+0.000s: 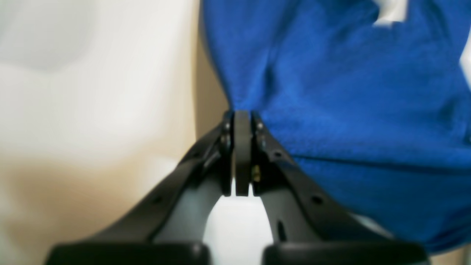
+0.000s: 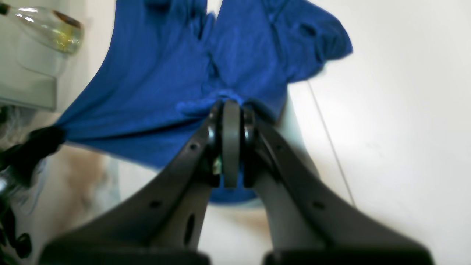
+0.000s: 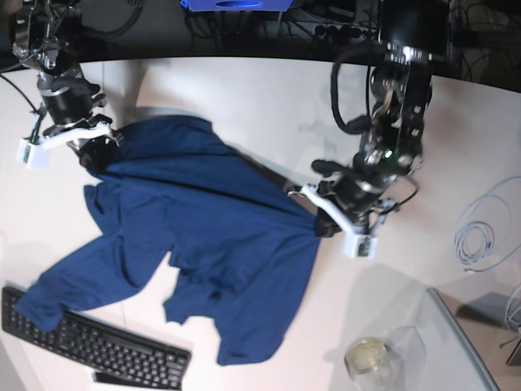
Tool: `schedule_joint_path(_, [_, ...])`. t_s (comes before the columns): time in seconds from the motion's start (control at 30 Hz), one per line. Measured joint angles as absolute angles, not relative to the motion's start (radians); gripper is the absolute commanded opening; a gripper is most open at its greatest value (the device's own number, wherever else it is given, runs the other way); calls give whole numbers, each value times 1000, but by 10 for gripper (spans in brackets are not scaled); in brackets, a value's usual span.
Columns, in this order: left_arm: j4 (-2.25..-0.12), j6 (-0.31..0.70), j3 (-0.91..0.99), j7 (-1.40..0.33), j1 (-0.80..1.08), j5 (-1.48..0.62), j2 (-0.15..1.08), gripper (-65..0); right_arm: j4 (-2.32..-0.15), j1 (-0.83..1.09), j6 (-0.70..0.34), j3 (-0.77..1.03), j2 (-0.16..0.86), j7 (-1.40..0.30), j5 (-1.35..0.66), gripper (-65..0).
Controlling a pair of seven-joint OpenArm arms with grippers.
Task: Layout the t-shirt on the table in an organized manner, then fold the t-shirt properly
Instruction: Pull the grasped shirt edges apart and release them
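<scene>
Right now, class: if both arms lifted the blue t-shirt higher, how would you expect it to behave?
The t-shirt would probably sag between the left tool and right tool, since it already bunches where each pinches it. It looks floppy: wrinkles and folds run across it on the table. The loose end over the keyboard would likely drag.
</scene>
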State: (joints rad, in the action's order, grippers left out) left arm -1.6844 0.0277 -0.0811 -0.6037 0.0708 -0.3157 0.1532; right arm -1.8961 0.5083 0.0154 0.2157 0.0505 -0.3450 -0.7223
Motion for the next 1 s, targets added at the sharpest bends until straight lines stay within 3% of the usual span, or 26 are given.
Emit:
schedule_joint_path(0.1, [-1866,-17,-19,-629,187,-316,155,-650,-1896,484,16,220,63,-358,-717,-648])
schedule_joint_path(0.23, [-1901,-32,-87,-673,158,-293,162,-650,-1882,357,6,284,64,-555,-726,-648])
schedule_joint_path(0.43, [-1689,-15,-196,-693,-76,-316,23,-650,-1649,35,17,487,106,-793,-707,-648])
schedule_joint_path(0.5, [-1573,-24,-192,-696,-157,-308,-1,-650,-1513,-56,16,510,125,-796,-709,-635])
schedule_joint_path(0.63, [-1314,-28,-190,-687,-327,-295,-69,-650,-1319,-156,15,503,194,-804,-707,-441])
schedule_joint_path(0.7, [-1240,-23,-192,-689,-371,-318,-88,-650,-1341,-147,15,516,218,-793,-708,-390])
schedule_joint_path(0.73, [-1232,-17,-192,-685,-374,-323,-88,-637,-1375,-125,16,524,220,-779,-703,-390])
schedule_joint_path(0.8, [-1230,-20,-190,-693,-368,-317,-69,-476,-1461,-68,19,522,216,-782,-703,-390])
schedule_joint_path(0.87, [-1264,-23,-184,-690,-347,-319,-23,-365,-1563,2,13,508,197,-791,-715,-387])
schedule_joint_path(0.93, [-1322,-30,-163,-690,-311,-311,21,-291,-1645,70,11,509,142,-776,-714,-386])
schedule_joint_path(1.0, [-1386,-26,-113,-677,-244,-319,51,-257,-1666,145,7,509,73,-775,-718,-386])
